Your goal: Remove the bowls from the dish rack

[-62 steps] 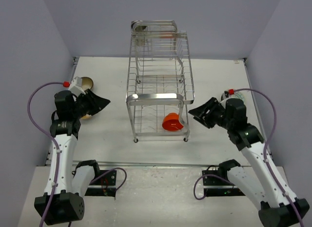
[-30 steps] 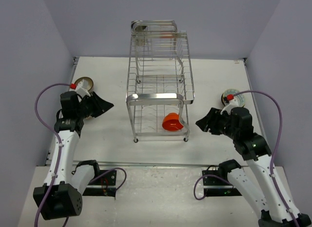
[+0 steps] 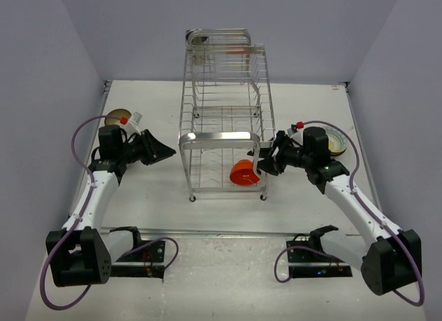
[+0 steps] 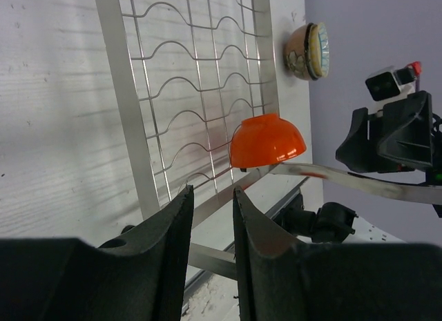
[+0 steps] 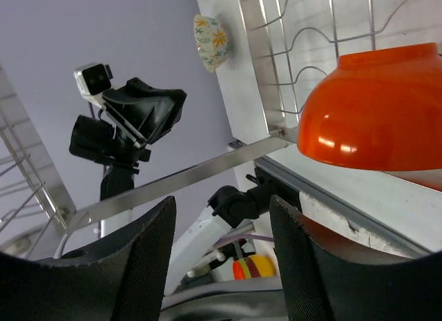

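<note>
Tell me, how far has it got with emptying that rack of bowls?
Done: a left bowl and a right bowl sit on the table, outside the dish rack. In hand: nothing; the right claw is open beside the orange bowl. Left: that bowl, on the lower tier.

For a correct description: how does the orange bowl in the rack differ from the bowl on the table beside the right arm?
The orange bowl is plain bright orange; the table bowl is pale greenish inside. The orange bowl lies tipped in the lower tier of the dish rack; the table bowl sits upright outside it. Both are small and round.
</note>
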You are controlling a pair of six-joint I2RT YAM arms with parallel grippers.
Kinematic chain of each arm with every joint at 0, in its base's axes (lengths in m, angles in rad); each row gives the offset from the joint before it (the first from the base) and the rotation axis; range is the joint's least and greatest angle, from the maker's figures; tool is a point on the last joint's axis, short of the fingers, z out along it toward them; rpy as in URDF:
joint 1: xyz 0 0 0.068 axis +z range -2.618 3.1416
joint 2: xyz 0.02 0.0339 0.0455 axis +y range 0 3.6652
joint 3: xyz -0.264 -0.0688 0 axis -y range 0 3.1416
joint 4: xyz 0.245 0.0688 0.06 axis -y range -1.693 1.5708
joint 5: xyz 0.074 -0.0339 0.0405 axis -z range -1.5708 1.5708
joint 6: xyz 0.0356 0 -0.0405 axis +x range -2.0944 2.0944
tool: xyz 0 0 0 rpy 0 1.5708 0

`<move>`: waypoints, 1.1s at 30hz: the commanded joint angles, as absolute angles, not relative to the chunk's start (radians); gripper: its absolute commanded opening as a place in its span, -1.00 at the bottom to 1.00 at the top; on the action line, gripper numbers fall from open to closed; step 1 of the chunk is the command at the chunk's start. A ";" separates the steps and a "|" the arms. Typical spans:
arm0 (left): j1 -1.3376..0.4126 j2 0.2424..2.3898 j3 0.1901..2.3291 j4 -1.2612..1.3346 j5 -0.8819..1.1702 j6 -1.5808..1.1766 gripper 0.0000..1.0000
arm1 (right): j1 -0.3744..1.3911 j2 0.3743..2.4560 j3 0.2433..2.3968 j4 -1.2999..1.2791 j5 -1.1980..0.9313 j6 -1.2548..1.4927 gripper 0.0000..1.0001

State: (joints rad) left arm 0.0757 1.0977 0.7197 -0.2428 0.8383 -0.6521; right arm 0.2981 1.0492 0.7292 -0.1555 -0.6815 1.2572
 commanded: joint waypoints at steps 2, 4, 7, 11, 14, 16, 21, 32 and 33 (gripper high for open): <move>0.064 1.095 0.753 -0.189 0.871 -0.673 -0.38 | 0.295 1.092 0.729 -0.124 -0.680 1.370 0.15; 0.066 1.092 0.749 -0.189 0.870 -0.670 -0.38 | 0.296 1.115 0.733 -0.159 -0.641 1.356 0.15; 0.066 1.092 0.742 -0.189 0.868 -0.669 -0.38 | 0.296 1.121 0.736 -0.210 -0.580 1.344 0.14; 0.066 1.101 0.739 -0.189 0.864 -0.663 -0.38 | 0.302 1.108 0.747 -0.343 -0.480 1.325 0.14; 0.066 1.111 0.736 -0.184 0.858 -0.664 -0.38 | 0.305 1.109 0.764 -0.397 -0.430 1.301 0.14; 0.063 1.120 0.730 -0.170 0.857 -0.669 -0.38 | 0.311 1.130 0.761 -0.403 -0.451 1.296 0.12; 0.064 1.144 0.726 -0.152 0.857 -0.673 -0.38 | 0.342 1.216 0.805 -0.425 -0.482 1.264 0.11; 0.063 1.177 0.718 -0.133 0.853 -0.666 -0.38 | 0.370 1.279 0.865 -0.416 -0.492 1.272 0.07; 0.064 1.180 0.718 -0.132 0.853 -0.666 -0.38 | 0.370 1.278 0.864 -0.413 -0.488 1.276 0.07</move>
